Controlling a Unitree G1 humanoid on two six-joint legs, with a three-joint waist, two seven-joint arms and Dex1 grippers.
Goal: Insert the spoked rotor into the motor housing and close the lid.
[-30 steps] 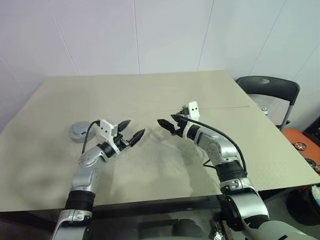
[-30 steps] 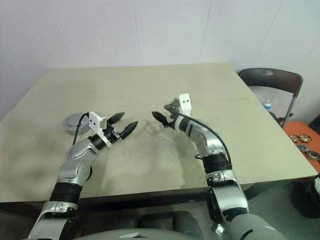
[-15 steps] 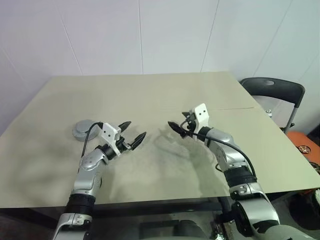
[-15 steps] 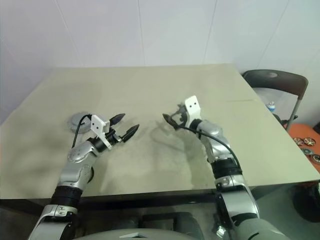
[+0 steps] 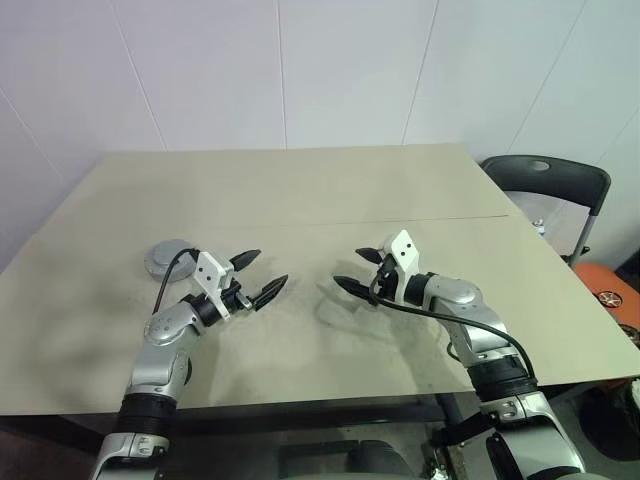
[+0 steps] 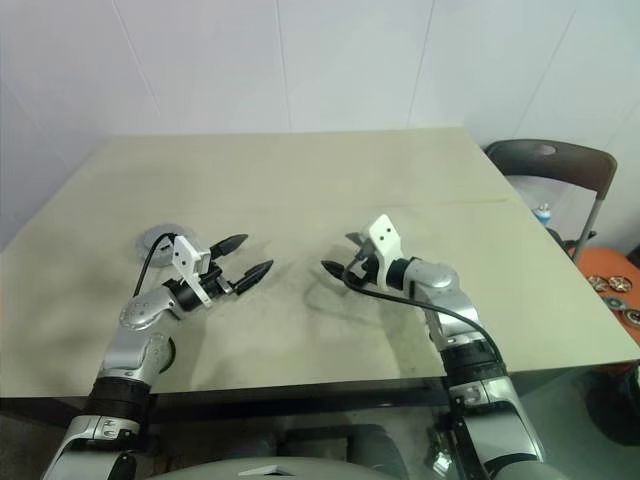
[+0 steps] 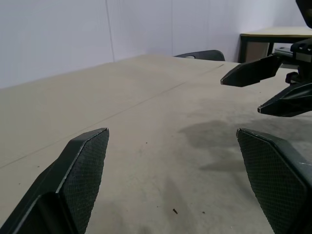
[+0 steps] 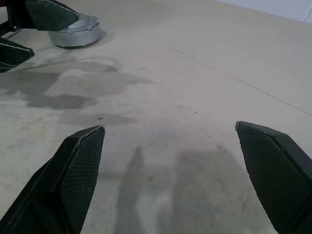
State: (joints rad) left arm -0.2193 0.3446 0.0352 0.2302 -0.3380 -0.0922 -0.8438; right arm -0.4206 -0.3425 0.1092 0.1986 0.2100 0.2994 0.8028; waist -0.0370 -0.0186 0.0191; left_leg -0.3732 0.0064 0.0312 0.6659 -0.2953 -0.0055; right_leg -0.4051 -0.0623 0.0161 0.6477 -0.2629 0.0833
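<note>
Nearest, two black-fingered hands above the beige bench point(image 5: 330, 190), both spread wide and empty, tips facing each other. Right hand point(image 5: 357, 272) now drawn back and lower than a second ago; left hand point(image 5: 258, 277) hardly shifted. Farther back, behind the left hand: round silvery-grey closed metal motor housing point(image 5: 168, 258), resting on the bench. Beyond the right edge, a dark folding chair point(image 5: 545, 180).

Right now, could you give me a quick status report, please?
Left gripper open, empty. Right gripper open, empty. Round silvery closed unit on table, beyond left gripper, untouched. Nothing in the way.
</note>
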